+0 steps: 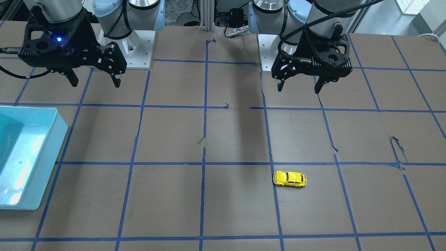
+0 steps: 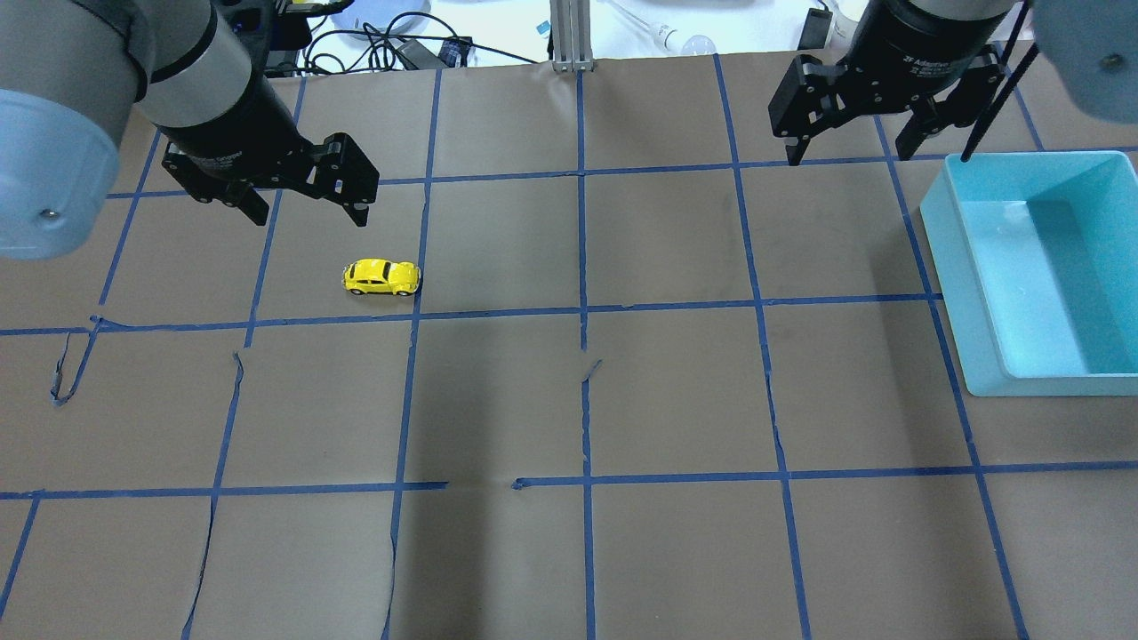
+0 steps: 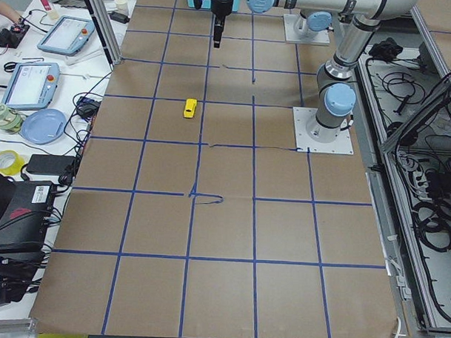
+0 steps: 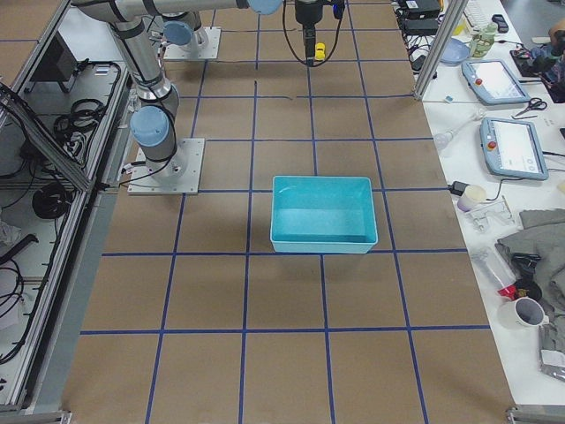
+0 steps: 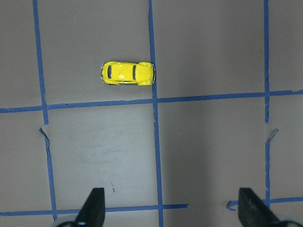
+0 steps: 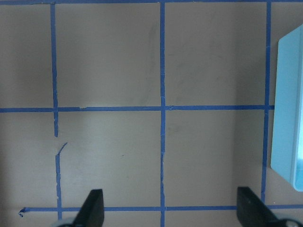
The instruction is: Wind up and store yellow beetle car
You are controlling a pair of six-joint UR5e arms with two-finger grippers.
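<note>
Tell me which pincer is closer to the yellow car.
The left pincer, hanging high above the table; the right pincer is far off by the blue tub.

Brown papered table point(image 2: 676, 391), blue tape grid point(image 2: 583, 307), tablet point(image 4: 510, 146)

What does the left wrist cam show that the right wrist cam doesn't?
Left wrist only: the yellow beetle car, seen from above, one end against a vertical tape line, well ahead of the open left gripper.
Right wrist only: the edge of the turquoise bin at the frame's right side, beside the open right gripper.
Both: the brown paper-covered table, the blue tape grid, and two black fingertips spread wide at the bottom of the frame.
</note>
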